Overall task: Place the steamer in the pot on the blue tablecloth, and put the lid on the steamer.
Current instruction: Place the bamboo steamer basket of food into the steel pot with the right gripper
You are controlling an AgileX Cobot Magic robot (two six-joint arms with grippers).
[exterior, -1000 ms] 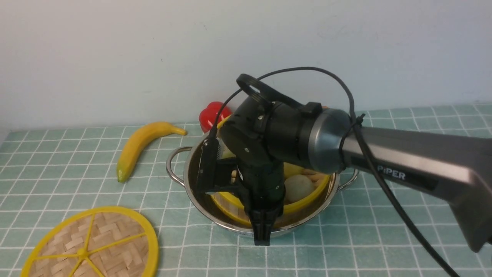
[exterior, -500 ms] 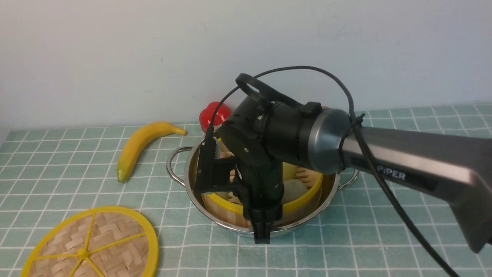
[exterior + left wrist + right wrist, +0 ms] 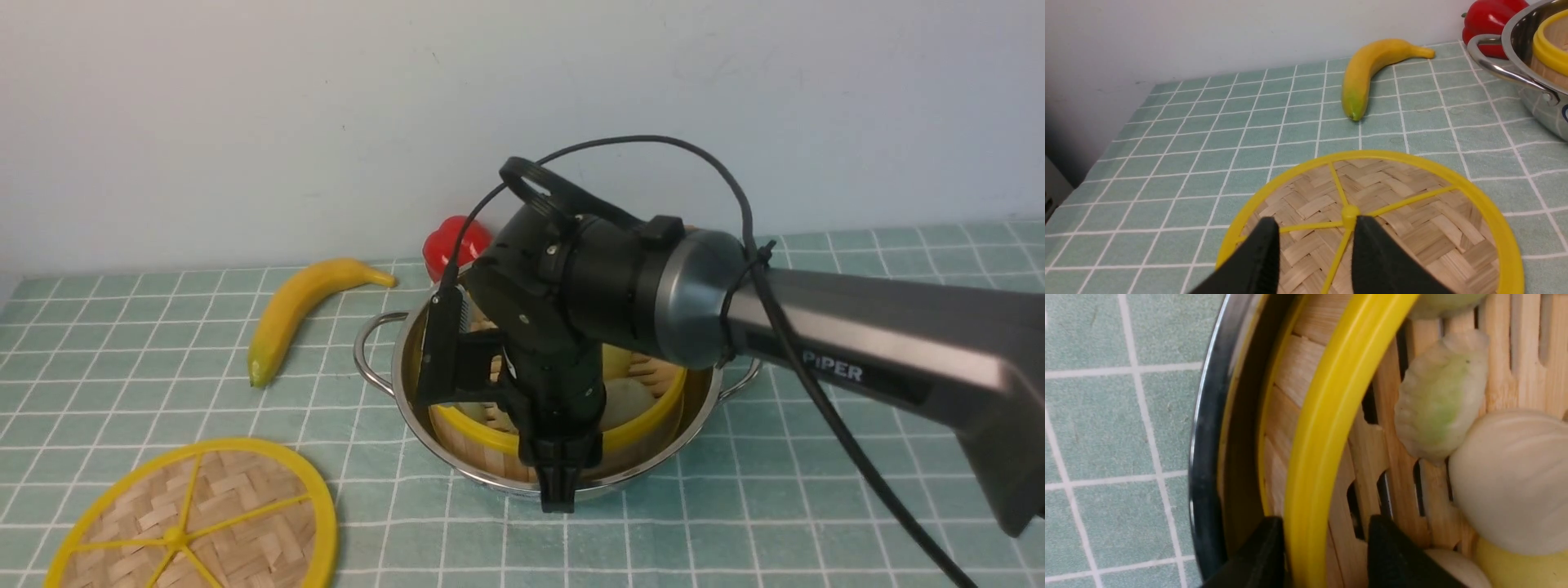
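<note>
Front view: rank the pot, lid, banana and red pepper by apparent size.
1. pot
2. lid, nearer the camera and cropped, so unsure against the pot
3. banana
4. red pepper, partly hidden

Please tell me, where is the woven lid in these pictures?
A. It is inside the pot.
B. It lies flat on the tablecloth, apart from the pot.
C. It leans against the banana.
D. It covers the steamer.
B: the lid lies flat on the blue tablecloth, apart from the pot, and the steamer inside the pot is uncovered.
</note>
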